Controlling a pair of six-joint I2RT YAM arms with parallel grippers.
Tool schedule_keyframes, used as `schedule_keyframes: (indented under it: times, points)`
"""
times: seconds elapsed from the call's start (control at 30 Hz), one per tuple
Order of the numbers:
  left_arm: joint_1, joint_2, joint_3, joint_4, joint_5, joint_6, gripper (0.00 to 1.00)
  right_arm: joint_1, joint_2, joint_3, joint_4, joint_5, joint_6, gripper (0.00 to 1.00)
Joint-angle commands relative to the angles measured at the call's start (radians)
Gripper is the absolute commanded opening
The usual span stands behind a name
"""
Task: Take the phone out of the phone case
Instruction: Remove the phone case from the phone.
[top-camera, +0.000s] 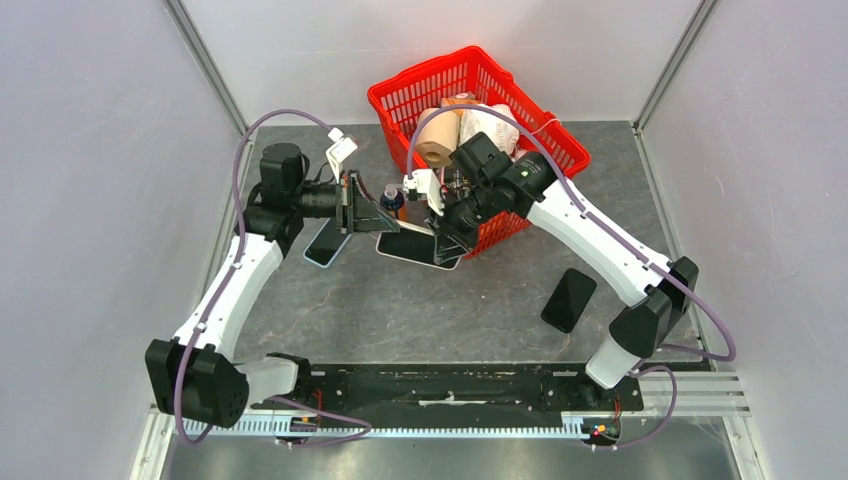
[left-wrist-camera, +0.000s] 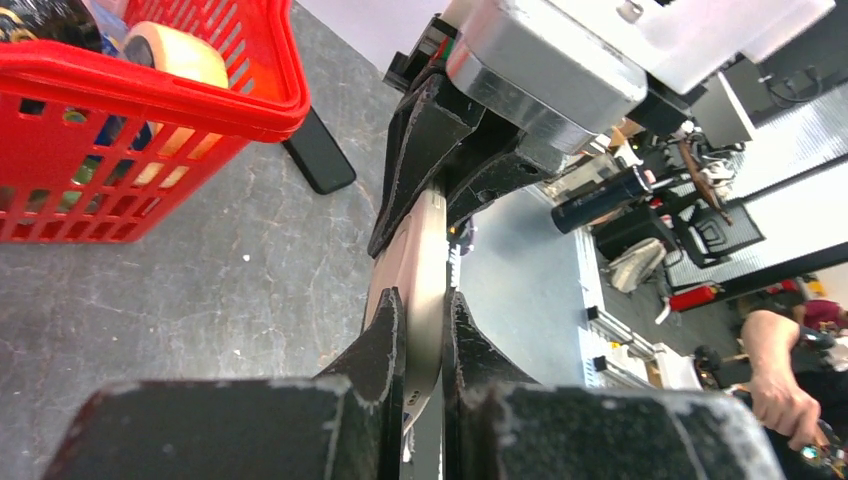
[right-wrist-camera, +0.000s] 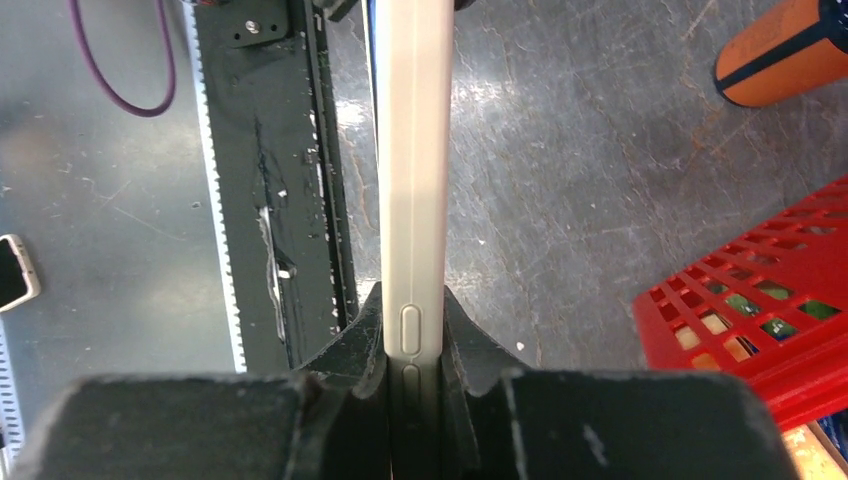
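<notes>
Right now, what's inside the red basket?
A tan tape roll and white rolls show in the red basket; the right arm covers its near corner.

The phone (top-camera: 418, 248), dark screen facing up, sits inside its pale grey phone case (right-wrist-camera: 412, 180), which has raised side buttons. It spans the gap between the grippers, with one end clamped in the left gripper (left-wrist-camera: 423, 312) and the other in the right gripper (right-wrist-camera: 411, 300).
</notes>
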Motion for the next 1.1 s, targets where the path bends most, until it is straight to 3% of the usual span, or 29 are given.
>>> schedule_keyframes:
  times: [0.0,0.33,0.7,1.07]
  points:
    - [-0.001,0.024,-0.028,0.093,-0.019,-0.305,0.02,0.069,-0.045,-0.001,0.140,0.174,-0.062,0.00]
    - [-0.001,0.074,-0.196,0.502,-0.053,-0.758,0.02,0.117,-0.008,0.045,0.171,0.346,-0.082,0.00]
    - [-0.001,0.166,-0.248,0.555,-0.104,-0.910,0.02,0.171,0.034,0.093,0.168,0.468,-0.089,0.00]
    - [-0.002,0.207,-0.247,0.451,-0.147,-0.901,0.02,0.178,0.051,0.133,0.162,0.505,-0.071,0.00]
